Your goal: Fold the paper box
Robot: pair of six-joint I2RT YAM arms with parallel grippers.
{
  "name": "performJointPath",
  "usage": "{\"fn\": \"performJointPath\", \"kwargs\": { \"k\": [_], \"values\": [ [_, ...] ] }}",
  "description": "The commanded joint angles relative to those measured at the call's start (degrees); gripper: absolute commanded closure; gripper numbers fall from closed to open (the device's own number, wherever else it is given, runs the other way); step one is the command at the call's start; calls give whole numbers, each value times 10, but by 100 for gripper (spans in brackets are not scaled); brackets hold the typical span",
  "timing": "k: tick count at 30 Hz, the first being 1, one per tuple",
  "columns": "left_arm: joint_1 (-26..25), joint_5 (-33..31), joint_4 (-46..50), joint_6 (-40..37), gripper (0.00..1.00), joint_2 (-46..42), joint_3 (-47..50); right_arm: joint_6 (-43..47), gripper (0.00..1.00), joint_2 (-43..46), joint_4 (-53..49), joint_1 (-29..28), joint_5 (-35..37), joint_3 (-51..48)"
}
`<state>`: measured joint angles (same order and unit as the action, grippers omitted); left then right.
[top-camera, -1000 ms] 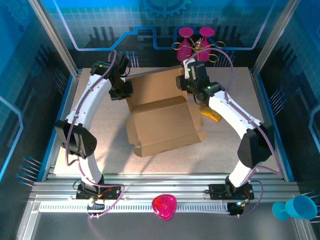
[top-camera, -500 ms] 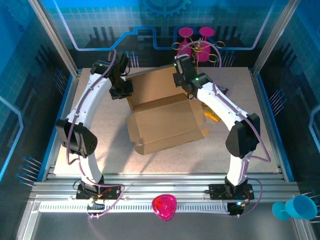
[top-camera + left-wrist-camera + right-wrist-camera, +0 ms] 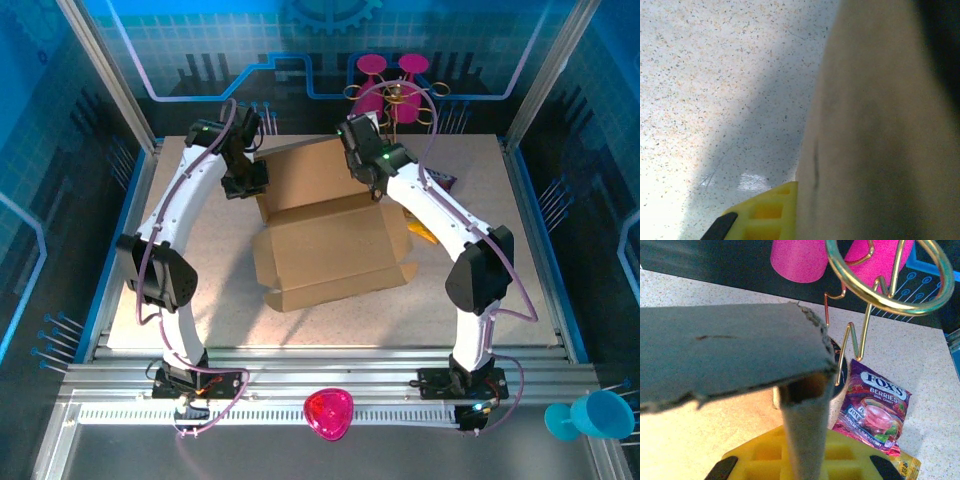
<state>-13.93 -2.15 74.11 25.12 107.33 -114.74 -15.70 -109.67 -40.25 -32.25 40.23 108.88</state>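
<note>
Right gripper: pinching a corner of the plain brown cardboard paper box, whose raised panel spans to our left gripper, closed on the opposite edge. We judge uneven pulling could tear it. Beyond: purple candy bag, snag risk.
</note>
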Motion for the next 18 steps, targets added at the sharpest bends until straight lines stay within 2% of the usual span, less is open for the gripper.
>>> {"fn": "performJointPath", "kwargs": {
  "k": [1, 18],
  "values": [
    [3, -19, 33, -2, 100, 2, -21, -9, 100, 2, -38, -3, 36, 20],
    [-21, -106, 23, -10, 100, 10, -11, -86, 100, 0, -107, -28, 30, 30]
  ]
}}
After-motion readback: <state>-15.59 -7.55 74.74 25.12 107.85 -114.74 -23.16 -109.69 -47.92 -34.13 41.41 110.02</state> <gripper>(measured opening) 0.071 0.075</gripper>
